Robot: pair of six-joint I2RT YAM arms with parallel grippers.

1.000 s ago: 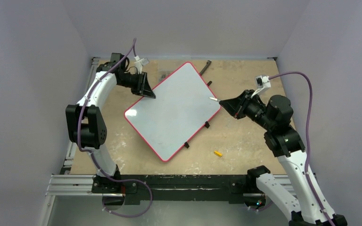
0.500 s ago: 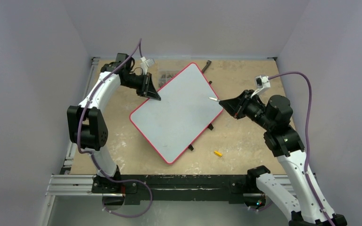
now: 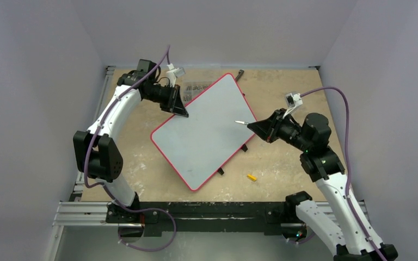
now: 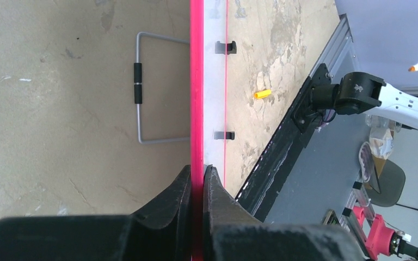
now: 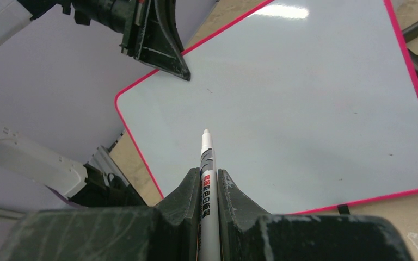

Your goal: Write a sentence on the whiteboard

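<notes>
The whiteboard [image 3: 204,133] lies tilted on the table, with a red frame and a blank pale surface; no sentence shows on it. My left gripper [image 3: 180,111] is shut on its upper-left red edge [image 4: 196,81], with the jaws closed on the frame [image 4: 197,174]. My right gripper [image 3: 258,128] is shut on a white marker pen [image 3: 241,123]. The pen's tip is over the board's right part, and I cannot tell if it touches. In the right wrist view the marker [image 5: 206,147] points at the bare board [image 5: 294,92], and the left gripper [image 5: 180,72] shows at its far corner.
A small yellow cap [image 3: 251,176] lies on the table near the board's lower right. Black feet [image 3: 245,148] stick out from the board's right edge. A black tool [image 3: 240,73] and dark small parts [image 3: 194,87] lie at the back. A grey wire stand [image 4: 139,89] lies beside the board.
The left gripper has dragged the whiteboard slightly to the right. The right gripper has moved slightly left with the marker, still over the board's right part.
</notes>
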